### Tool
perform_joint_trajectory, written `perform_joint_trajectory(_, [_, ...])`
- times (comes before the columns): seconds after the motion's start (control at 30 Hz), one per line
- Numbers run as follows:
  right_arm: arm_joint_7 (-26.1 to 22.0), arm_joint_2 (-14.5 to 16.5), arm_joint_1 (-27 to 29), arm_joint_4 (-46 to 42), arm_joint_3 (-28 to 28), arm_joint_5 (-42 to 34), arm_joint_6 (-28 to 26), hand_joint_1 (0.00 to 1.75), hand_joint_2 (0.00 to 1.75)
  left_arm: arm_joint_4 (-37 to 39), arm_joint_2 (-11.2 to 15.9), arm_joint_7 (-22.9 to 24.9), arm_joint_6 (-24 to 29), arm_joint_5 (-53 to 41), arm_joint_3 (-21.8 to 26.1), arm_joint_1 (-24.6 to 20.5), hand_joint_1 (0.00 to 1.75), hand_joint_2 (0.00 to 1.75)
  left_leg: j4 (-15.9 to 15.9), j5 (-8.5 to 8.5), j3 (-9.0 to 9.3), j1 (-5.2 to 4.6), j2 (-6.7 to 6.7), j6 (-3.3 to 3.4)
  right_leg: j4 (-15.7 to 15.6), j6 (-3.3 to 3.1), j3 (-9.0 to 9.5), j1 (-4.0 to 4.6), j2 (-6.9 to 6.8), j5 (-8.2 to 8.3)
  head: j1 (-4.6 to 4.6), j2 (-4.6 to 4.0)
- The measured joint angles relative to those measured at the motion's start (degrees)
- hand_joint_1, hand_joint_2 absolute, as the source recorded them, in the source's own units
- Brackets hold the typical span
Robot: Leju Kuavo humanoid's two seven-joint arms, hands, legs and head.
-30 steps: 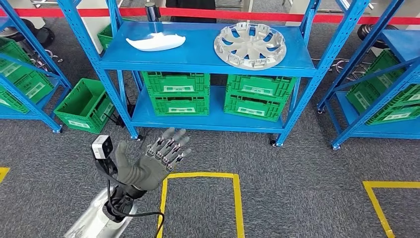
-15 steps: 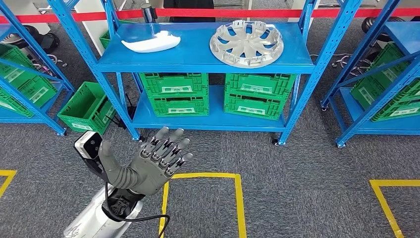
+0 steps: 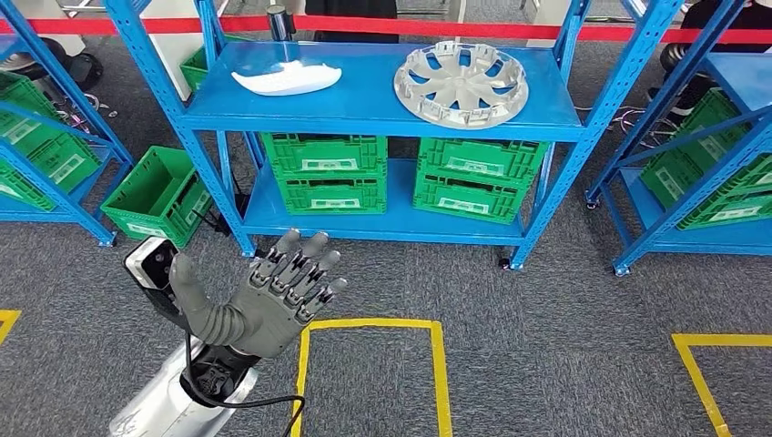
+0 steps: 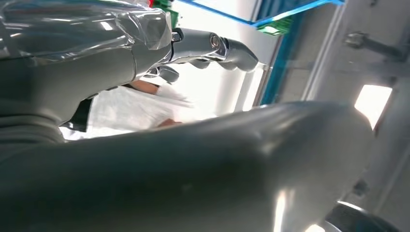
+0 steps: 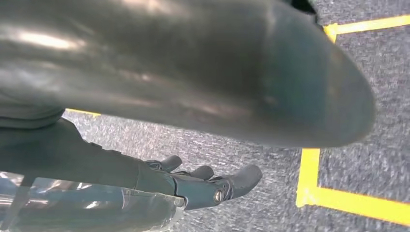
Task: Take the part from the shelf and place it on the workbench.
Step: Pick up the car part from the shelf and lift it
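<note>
left hand: left hand (image 3: 264,305) is hovering over the grey carpet in front of the shelf, palm up, fingers (image 3: 305,264) spreading apart and holding nothing; silver forearm is coming in from the bottom edge, with a wrist camera (image 3: 150,264) sitting beside the thumb.
left hand, wrist view: the left hand's thumb is taking up most of the left wrist view, darker fingers (image 4: 212,46) are extending straight, nothing in them.
right hand: right hand (image 5: 193,186) is hanging over grey carpet near a yellow floor line (image 5: 338,198); fingers are lying loosely extended and slightly apart, gripping nothing.
part: white part (image 3: 287,77) is lying flat on the top level of the blue shelf (image 3: 364,114), toward its left end, well apart from both hands.
wheel cover: silver wheel cover (image 3: 460,84) is sitting on the same top level, toward the right end, apart from the white part.
lower level: 2 stacks of green crates (image 3: 330,173) are standing side by side on the lower level.
floor crate: open green crate (image 3: 155,196) is sitting on the carpet just left of the shelf.
side racks: blue racks with green crates are standing at the left (image 3: 41,155) and right (image 3: 719,173) edges.
floor marking: yellow taped rectangle (image 3: 369,323) is lying on the carpet just right of the left hand.
barrier: red tape (image 3: 410,25) is running behind the shelf.
</note>
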Motion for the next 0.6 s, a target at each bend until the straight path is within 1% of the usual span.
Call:
perform_joint_trajectory(0.07, [0.1, 0.0, 0.2, 0.0, 0.1, 0.0, 0.0, 0.00, 0.00, -0.1, 0.1, 0.0, 0.1, 0.1, -0.1, 0.2, 0.00, 0.00, 0.0, -0.39, 0.29, -0.34, -0.03, 0.47, 8.1, -0.43, -4.40, 0.06, -0.02, -2.68, 0.07, 0.00])
perform_joint_trajectory(0.1, [0.2, 0.0, 0.3, 0.0, 0.2, 0.1, 0.0, 0.00, 0.00, -0.1, 0.1, -0.1, 0.1, 0.2, -0.1, 0.5, 0.00, 0.00, 0.0, -0.62, 0.53, -0.48, -0.06, 0.55, 11.2, -0.38, -6.21, 0.07, -0.02, -3.36, 0.07, 0.00])
perform_joint_trajectory(0.13, [0.4, 0.0, 0.4, 0.0, 0.3, 0.2, 0.0, 0.00, 0.00, -0.1, 0.2, -0.1, 0.2, 0.2, -0.2, 0.8, 0.00, 0.00, 0.0, -0.87, 0.87, -0.58, -0.10, 0.56, 12.2, -0.09, -7.01, 0.07, -0.02, -3.17, 0.07, 0.00])
perform_joint_trajectory(0.17, [0.6, 0.0, 0.5, 0.0, 0.5, 0.2, 0.0, 0.00, 0.00, -0.1, 0.3, -0.2, 0.3, 0.2, -0.2, 1.0, 0.00, 0.00, 0.0, -1.18, 1.35, -0.63, -0.16, 0.47, 10.6, 0.37, -6.46, 0.07, -0.03, -1.98, 0.08, 0.00])
perform_joint_trajectory(0.2, [0.7, 0.0, 0.6, 0.0, 0.6, 0.3, -0.1, 0.00, 0.00, -0.1, 0.4, -0.3, 0.4, 0.2, -0.2, 1.2, 0.00, 0.00, 0.1, -1.59, 1.99, -0.64, -0.20, 0.30, 6.9, 0.89, -4.77, 0.05, -0.06, -0.10, 0.07, 0.00])
perform_joint_trajectory(0.23, [0.9, 0.0, 0.6, 0.0, 0.8, 0.4, -0.2, 0.00, 0.00, -0.2, 0.4, -0.4, 0.4, 0.2, -0.2, 1.4, 0.00, 0.00, 0.1, -2.09, 2.46, -0.69, -0.21, 0.05, 2.4, 1.19, -2.67, 0.05, -0.13, 1.70, 0.09, 0.00])
perform_joint_trajectory(0.27, [1.0, -0.1, 0.6, 0.0, 1.0, 0.4, -0.2, 0.00, 0.00, -0.3, 0.5, -0.5, 0.5, 0.2, -0.2, 1.5, 0.00, 0.00, 0.2, -2.71, 2.80, -0.81, -0.22, -0.24, -1.4, 1.11, -0.76, 0.09, -0.18, 2.86, 0.08, 0.00])
perform_joint_trajectory(0.3, [1.1, -0.1, 0.6, 0.0, 1.1, 0.5, -0.3, 0.00, 0.00, -0.4, 0.5, -0.6, 0.6, 0.2, -0.2, 1.6, 0.00, 0.00, 0.3, -3.26, 2.99, -0.93, -0.23, -0.52, -3.7, 0.74, 0.49, 0.17, -0.22, 3.34, 0.04, 0.00])
perform_joint_trajectory(0.33, [1.2, -0.1, 0.7, 0.0, 1.3, 0.5, -0.3, 0.00, 0.00, -0.5, 0.6, -0.6, 0.7, 0.2, -0.2, 1.6, 0.00, 0.00, 0.3, -3.74, 3.03, -1.00, -0.24, -0.80, -4.6, 0.15, 1.04, 0.32, -0.24, 3.10, 0.02, 0.00])
perform_joint_trajectory(0.37, [1.3, -0.1, 0.7, 0.0, 1.4, 0.5, -0.3, 0.00, 0.00, -0.6, 0.6, -0.7, 0.8, 0.2, -0.2, 1.7, 0.00, 0.00, 0.3, -4.18, 3.19, -1.00, -0.23, -1.07, -4.7, -0.45, 1.26, 0.47, -0.20, 2.65, -0.01, 0.00])
perform_joint_trajectory(0.43, [1.4, -0.2, 0.8, 0.0, 1.5, 0.5, -0.3, 0.00, 0.00, -1.0, 0.6, -0.7, 0.8, 0.2, 0.0, 1.7, 0.00, 0.00, 0.8, -5.00, 3.57, -0.71, -0.15, -1.61, -4.8, -1.35, 2.05, 0.24, -0.04, 1.88, -0.07, 0.00])
perform_joint_trajectory(0.47, [1.4, -0.2, 0.9, -0.1, 1.5, 0.5, -0.3, 0.00, 0.00, -1.3, 0.7, -0.7, 0.8, 0.2, 0.1, 1.7, 0.00, 0.00, 2.4, -5.66, 3.05, -0.57, -0.09, -1.97, -4.9, -1.73, 2.72, 0.05, 0.04, 1.38, -0.16, 0.00])
perform_joint_trajectory(0.5, [1.4, -0.2, 0.9, -0.1, 1.5, 0.5, -0.3, 0.00, 0.00, -1.4, 0.8, -0.8, 0.8, 0.2, 0.2, 1.8, 0.00, 0.00, 5.4, -6.60, 1.60, -0.40, -0.02, -2.36, -4.9, -1.99, 3.47, -0.13, 0.12, 0.82, -0.26, 0.00])
perform_joint_trajectory(0.53, [1.4, -0.3, 0.9, -0.1, 1.6, 0.5, -0.3, 0.00, 0.00, -1.5, 0.8, -0.8, 0.8, 0.2, 0.3, 1.8, 0.00, 0.00, 9.5, -7.74, -0.90, -0.23, 0.07, -2.79, -5.0, -2.17, 4.18, -0.11, 0.17, 0.18, -0.36, 0.00])
perform_joint_trajectory(0.57, [1.4, -0.3, 1.0, -0.1, 1.6, 0.5, -0.3, 0.00, 0.00, -1.5, 0.9, -0.8, 0.8, 0.2, 0.3, 1.9, 0.00, 0.00, 13.9, -8.82, -4.11, -0.05, 0.13, -3.13, -5.0, -2.21, 4.85, -0.07, 0.22, -0.49, -0.38, 0.00])
perform_joint_trajectory(0.6, [1.4, -0.3, 1.1, -0.1, 1.6, 0.5, -0.3, 0.00, 0.00, -1.5, 1.0, -0.8, 0.8, 0.2, 0.3, 2.1, 0.00, 0.00, 17.5, -9.06, -7.21, 0.09, 0.18, -3.33, -5.0, -2.17, 5.64, -0.05, 0.31, -1.22, -0.39, 0.00])
